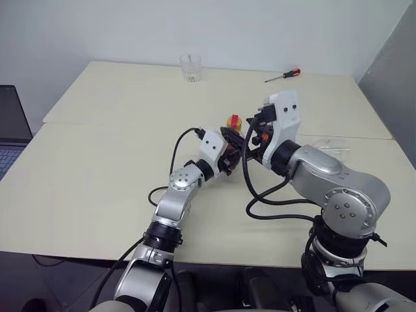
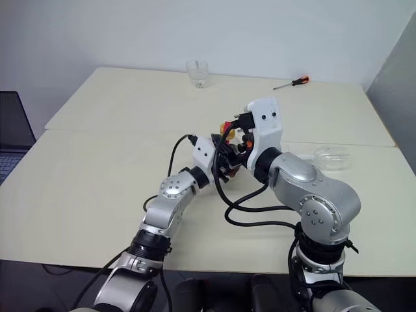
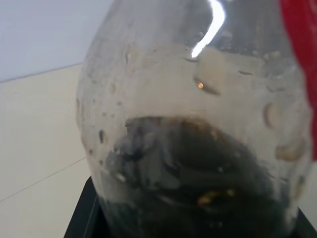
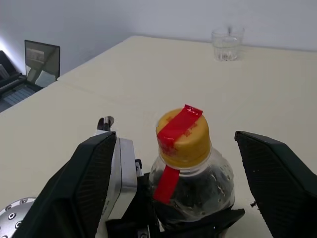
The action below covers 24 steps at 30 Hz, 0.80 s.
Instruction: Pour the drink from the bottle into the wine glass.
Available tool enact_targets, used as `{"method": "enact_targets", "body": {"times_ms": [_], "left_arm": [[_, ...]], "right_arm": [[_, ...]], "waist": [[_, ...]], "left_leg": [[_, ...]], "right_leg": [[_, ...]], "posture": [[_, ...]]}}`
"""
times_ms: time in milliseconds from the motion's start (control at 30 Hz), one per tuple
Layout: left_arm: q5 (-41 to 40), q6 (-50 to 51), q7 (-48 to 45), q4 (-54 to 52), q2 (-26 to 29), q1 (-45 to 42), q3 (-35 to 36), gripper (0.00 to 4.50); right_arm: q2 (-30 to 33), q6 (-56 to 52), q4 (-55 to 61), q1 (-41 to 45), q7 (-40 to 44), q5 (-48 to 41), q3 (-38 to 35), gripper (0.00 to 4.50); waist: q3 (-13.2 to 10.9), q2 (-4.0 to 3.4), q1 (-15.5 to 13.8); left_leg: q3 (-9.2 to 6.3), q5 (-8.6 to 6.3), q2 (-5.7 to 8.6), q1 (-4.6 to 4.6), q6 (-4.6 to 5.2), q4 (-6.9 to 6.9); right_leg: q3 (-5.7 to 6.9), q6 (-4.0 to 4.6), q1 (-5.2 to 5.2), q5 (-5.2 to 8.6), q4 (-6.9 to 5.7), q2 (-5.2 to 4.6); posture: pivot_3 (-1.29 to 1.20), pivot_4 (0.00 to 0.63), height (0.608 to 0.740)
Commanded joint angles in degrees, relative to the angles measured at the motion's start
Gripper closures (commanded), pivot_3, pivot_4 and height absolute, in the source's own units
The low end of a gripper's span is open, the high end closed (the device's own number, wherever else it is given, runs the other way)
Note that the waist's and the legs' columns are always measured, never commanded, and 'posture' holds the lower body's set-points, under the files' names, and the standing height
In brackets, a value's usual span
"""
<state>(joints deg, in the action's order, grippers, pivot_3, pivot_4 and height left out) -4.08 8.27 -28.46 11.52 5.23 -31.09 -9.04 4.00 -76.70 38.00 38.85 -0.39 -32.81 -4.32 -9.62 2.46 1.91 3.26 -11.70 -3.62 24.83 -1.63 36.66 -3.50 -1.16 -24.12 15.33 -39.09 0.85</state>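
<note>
From the head views I count one bottle (image 1: 234,121), half hidden between two grippers above the middle of the table (image 1: 97,169), one clear tumbler (image 1: 190,67) near the far edge, one screwdriver (image 1: 282,75) toward the far right corner, and something clear and flat (image 2: 331,156) by the right edge that I cannot identify. In the left wrist view the round, scuffed plastic belly holds one dark pool of drink (image 3: 198,193). In the right wrist view the left gripper (image 4: 178,225) clamps the belly, while the right gripper (image 4: 190,163) stands wide open on both sides of the yellow cap (image 4: 184,136), crossed by one red tape strip (image 4: 171,148), without touching.
</note>
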Motion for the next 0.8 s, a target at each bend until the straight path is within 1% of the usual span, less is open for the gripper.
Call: {"method": "enact_targets", "body": {"times_ms": [33,233,267,300,333,400,433,800], "left_arm": [[-0.64,-0.94,-0.24,-3.18,-0.47,-1.65,-0.14,2.66],[-0.44,-0.48,0.03,-4.48,-0.43,-0.91,-0.52,2.67],[-0.42,-0.44,0.04,-4.59,-0.39,-0.86,-0.55,2.67],[-0.34,-0.46,0.00,-4.68,-0.23,-0.79,-0.57,2.67],[-0.31,-0.42,-0.03,-4.80,-0.10,-0.71,-0.57,2.67],[-0.30,-0.32,-0.07,-5.01,0.11,-0.64,-0.54,2.67],[-0.31,-0.25,-0.07,-5.10,0.16,-0.63,-0.54,2.68],[-0.36,0.16,-0.07,-5.22,0.26,-0.86,-0.58,2.68]], "right_arm": [[0.25,1.12,1.67,0.27,0.36,0.19,0.40,0.37],[0.76,2.22,0.39,0.60,0.90,1.02,1.38,0.37],[0.74,2.40,0.25,0.65,0.94,1.12,1.42,0.72],[0.76,2.67,-0.02,0.76,1.03,1.23,1.49,0.94],[0.74,2.88,-0.22,0.85,1.06,1.31,1.54,1.25],[0.70,3.29,-0.54,1.01,1.18,1.52,1.70,2.02],[0.64,3.50,-0.71,1.08,1.18,1.65,1.79,2.31],[0.51,5.46,-2.11,1.94,1.22,3.02,1.94,2.34]], "waist": [[0.00,0.00,0.00],[0.00,0.00,-0.03],[0.00,0.00,-0.02],[0.00,0.00,-0.02],[0.00,0.00,-0.02],[0.00,0.00,-0.01],[0.00,0.00,-0.02],[0.00,0.00,-0.02]], "left_leg": [[-0.01,0.00,0.00,0.00,0.00,0.00],[0.00,0.00,0.01,0.00,0.00,0.00],[0.01,0.00,0.01,0.00,0.00,0.00],[0.01,0.00,0.01,0.00,0.00,0.00],[0.01,0.00,0.01,0.00,0.00,0.00],[0.01,0.00,0.01,0.00,0.00,0.00],[0.00,0.00,0.00,0.00,0.00,0.00],[0.01,0.00,0.00,0.00,0.00,-0.01]], "right_leg": [[0.00,-0.02,0.00,0.01,0.00,0.00],[0.00,-0.02,0.00,0.01,0.01,0.00],[0.00,-0.02,0.00,0.01,0.02,0.00],[0.00,-0.02,0.00,0.01,0.02,0.00],[0.01,-0.02,0.00,0.01,0.02,0.00],[0.00,-0.02,0.00,0.01,0.01,0.00],[0.00,-0.02,0.00,0.01,0.01,0.00],[0.01,-0.06,0.00,0.03,0.02,0.00]], "posture": [[0.00,0.150,0.740],[0.00,0.150,0.740],[0.00,0.150,0.740],[0.00,0.150,0.740],[0.00,0.150,0.740],[0.00,0.150,0.740],[0.00,0.150,0.740],[0.00,0.150,0.740]]}}
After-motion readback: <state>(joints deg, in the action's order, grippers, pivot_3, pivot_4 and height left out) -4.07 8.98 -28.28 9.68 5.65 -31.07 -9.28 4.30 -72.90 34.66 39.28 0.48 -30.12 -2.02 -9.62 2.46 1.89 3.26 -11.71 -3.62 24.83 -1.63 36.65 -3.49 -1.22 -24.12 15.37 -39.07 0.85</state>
